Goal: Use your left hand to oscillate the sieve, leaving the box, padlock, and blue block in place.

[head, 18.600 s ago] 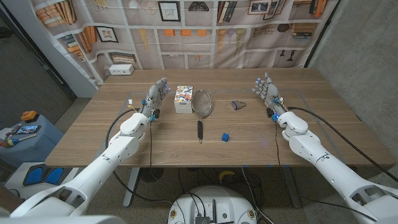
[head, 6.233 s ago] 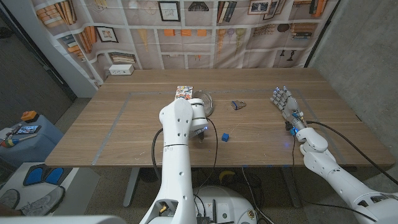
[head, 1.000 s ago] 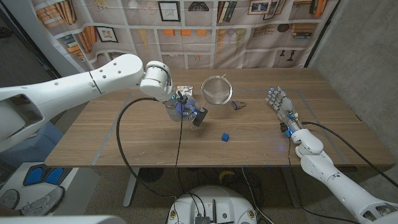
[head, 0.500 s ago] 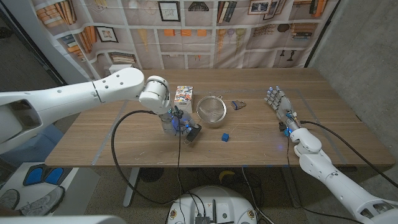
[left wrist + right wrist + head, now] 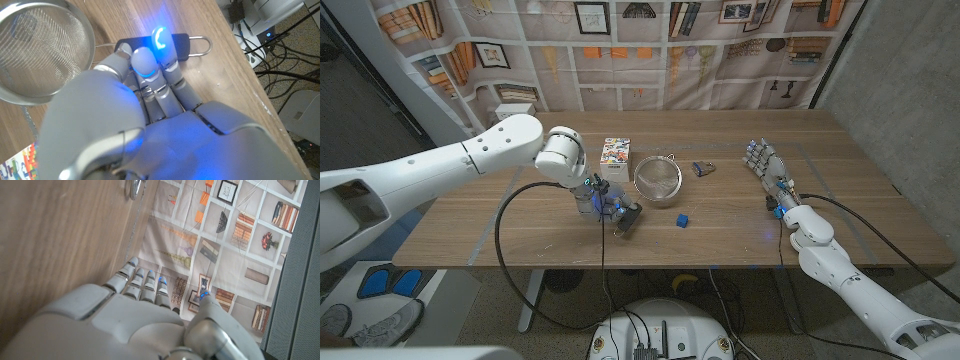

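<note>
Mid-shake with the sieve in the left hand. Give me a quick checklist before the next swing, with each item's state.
1. Grip on handle: left hand wraps the sieve's black handle. Ok.
2. Sieve clear of the box: a gap shows between rim and box in the head view. Ok.
3. Sieve clear of the padlock: apart, but close to the rim. Ok, watch it.
4. Blue block clear: apart from the bowl, on the near side. Ok.
5. Sieve lifted off the table: cannot tell.
6. Right hand out of the way: far from the sieve, holding nothing. Ok.
</note>
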Robot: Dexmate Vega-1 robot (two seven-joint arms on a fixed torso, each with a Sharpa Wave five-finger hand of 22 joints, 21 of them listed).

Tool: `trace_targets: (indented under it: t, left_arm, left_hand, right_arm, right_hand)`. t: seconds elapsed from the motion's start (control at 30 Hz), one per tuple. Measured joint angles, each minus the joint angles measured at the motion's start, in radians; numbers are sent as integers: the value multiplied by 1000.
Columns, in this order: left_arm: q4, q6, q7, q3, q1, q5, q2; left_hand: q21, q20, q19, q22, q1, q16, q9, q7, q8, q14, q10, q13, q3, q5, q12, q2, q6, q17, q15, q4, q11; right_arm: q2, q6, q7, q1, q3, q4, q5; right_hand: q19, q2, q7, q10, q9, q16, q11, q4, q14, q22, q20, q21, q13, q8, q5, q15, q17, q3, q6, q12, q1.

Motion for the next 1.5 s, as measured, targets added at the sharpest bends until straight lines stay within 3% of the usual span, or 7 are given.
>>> trace_targets:
  t: [0.23,0.27,0.67,0.77,0.8,1.3,1.5]
  left_arm:
    - [23,33,-18,-77,57,13,-9]
    - [28,74,-47,-90,65,33,-10]
    - [76,140,-103,-175,111,71,-26]
    - [88,140,-103,-188,116,71,-30]
    - [92,190,-157,-192,117,107,-31]
    - [138,257,-209,-221,120,135,-41]
    - [151,275,-245,-233,122,160,-44]
  left_hand:
    - [8,3,-7,0,0,0,0,0,-3,0,0,-1,5,0,-1,0,0,5,0,-3,0]
    - [8,3,-7,0,0,0,0,0,-3,0,0,-1,5,0,-1,0,0,5,0,-3,0]
    - [20,2,-10,0,-4,1,0,0,-1,0,0,-2,8,1,-3,-4,0,14,0,0,0]
    - [25,7,-14,0,-4,3,0,0,1,0,0,-2,11,1,0,-4,0,13,0,-3,0]
    - [25,7,-14,0,-4,3,0,0,1,0,0,-2,11,1,0,-4,0,12,0,-3,0]
    - [36,9,-20,0,-8,3,1,0,1,0,0,6,19,1,-1,-8,0,19,0,-3,0]
    - [36,9,-20,0,-7,3,1,1,1,0,0,6,19,1,-1,-8,0,19,0,-3,0]
  right_arm:
    - [0,-6,-6,1,-2,-1,-4]
    - [1,-7,-7,2,-5,-6,-5]
    - [4,-11,-19,3,-9,-10,-13]
    - [4,-11,-21,3,-9,-10,-14]
    - [5,-11,-22,3,-11,-15,-14]
    - [2,-20,-40,-15,-6,-57,-9]
    - [-2,-22,-49,-24,-4,-73,-9]
  right_hand:
    - [0,0,0,0,0,0,0,-6,0,0,0,0,0,0,0,0,0,6,0,0,0]
    - [0,0,0,0,0,0,0,-6,0,0,0,0,0,0,0,0,0,6,0,0,0]
    - [0,0,0,0,0,0,0,-6,0,0,0,0,0,0,0,0,0,6,0,0,0]
    - [0,0,0,0,0,0,0,-6,0,0,0,0,0,0,0,0,0,6,0,0,0]
    - [0,0,0,0,0,0,0,-6,0,0,0,0,0,0,0,0,0,6,0,0,0]
    - [0,6,31,0,0,0,0,0,-26,0,0,0,0,-4,-9,0,5,6,-20,0,-28]
    - [0,-7,31,0,0,0,0,0,-25,0,0,0,0,-4,-9,0,5,6,-20,0,-41]
